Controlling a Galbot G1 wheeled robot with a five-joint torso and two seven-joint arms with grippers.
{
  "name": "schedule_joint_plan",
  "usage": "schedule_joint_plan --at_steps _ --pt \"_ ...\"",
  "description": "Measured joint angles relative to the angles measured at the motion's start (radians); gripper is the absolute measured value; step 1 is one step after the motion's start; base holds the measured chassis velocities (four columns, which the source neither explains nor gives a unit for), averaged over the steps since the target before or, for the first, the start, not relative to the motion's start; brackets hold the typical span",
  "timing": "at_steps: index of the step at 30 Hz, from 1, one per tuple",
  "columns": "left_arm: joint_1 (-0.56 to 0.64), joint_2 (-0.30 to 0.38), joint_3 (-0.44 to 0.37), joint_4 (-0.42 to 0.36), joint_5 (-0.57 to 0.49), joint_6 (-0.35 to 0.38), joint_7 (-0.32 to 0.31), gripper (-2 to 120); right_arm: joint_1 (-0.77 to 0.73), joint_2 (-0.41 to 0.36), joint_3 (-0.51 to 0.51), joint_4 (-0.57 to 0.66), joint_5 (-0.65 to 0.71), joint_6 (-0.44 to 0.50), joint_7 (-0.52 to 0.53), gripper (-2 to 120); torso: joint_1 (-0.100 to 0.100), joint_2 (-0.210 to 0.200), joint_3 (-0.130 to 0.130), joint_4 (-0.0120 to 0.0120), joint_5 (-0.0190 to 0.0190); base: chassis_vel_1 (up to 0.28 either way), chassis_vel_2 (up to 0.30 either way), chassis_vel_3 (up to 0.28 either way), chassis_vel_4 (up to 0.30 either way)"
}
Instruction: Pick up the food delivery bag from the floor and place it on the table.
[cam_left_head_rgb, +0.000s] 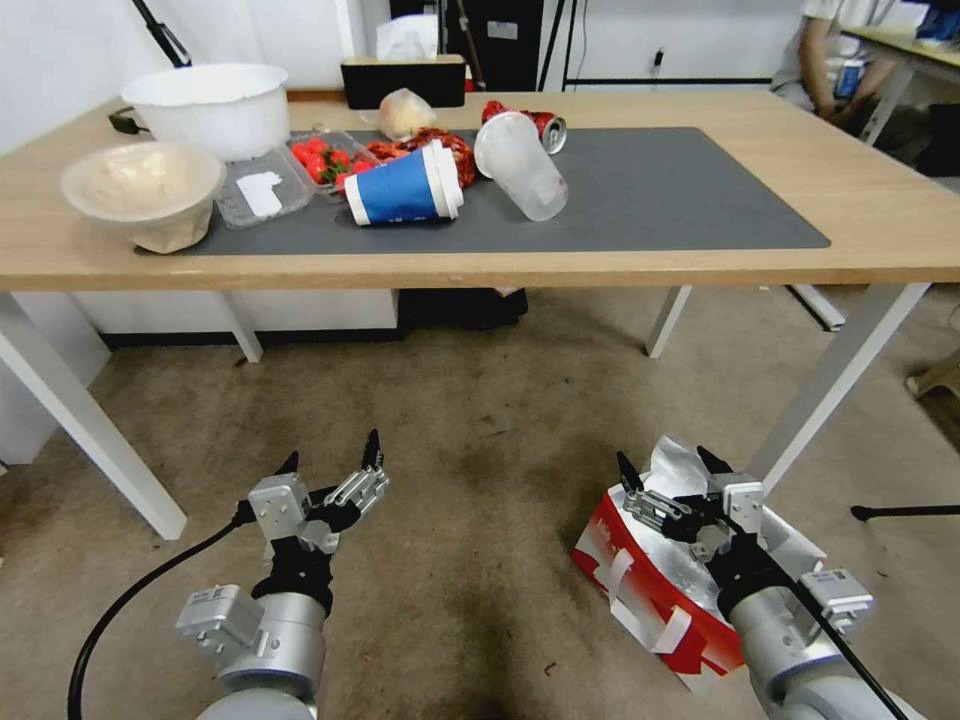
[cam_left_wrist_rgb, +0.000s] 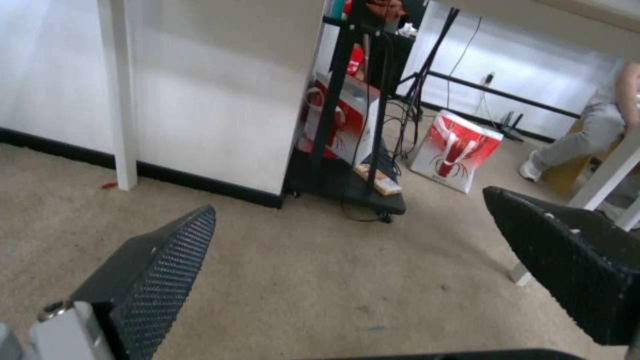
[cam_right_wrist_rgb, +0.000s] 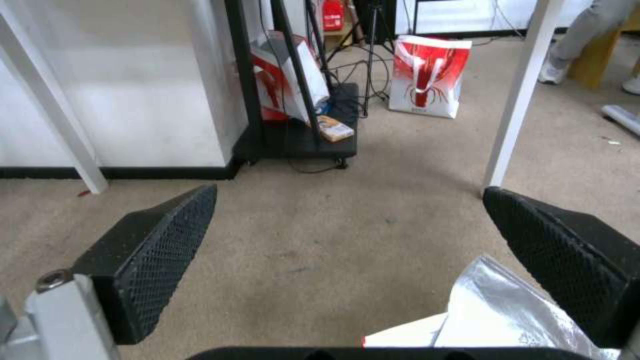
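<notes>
Red-panelled food delivery bag (cam_left_head_rgb: 650, 585) lies directly under the right tool (cam_left_head_rgb: 672, 466) (wide open, empty).

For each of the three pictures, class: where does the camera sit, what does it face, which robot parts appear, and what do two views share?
Head view: high on the robot, looking down at the table, floor and food delivery bag; both arms show, left end effector and right end effector open.
Left wrist view: low, facing under the table; its own fingers show.
Right wrist view: low, above the bag's foil; its own fingers show.
Shared: both wrist views show a red-and-white bag far behind.
</notes>
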Motion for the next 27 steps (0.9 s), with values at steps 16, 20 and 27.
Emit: schedule_joint_plan --at_steps 16,20,27 --pt "0.002 0.001 0.002 -0.007 -0.005 0.0 -0.001 100 -0.008 0.001 0.002 0.012 0.0 0.001 0.0 100 -0.013 -0.06 -0.046 0.0001 -0.0001 0.0 0.0 0.0 0.0" --pt "0.006 0.001 0.002 -0.009 -0.005 -0.002 -0.001 100 -0.011 0.003 0.002 0.012 -0.001 0.002 0.0 100 -0.016 -0.075 -0.059 0.0 0.0 0.0 0.0 0.0 0.0" --pt "0.01 0.003 0.003 -0.011 -0.004 -0.003 -0.002 100 -0.013 0.008 0.002 0.012 -0.006 0.005 -0.003 100 -0.02 -0.106 -0.086 0.0 0.0 0.0 0.0 0.0 0.0"
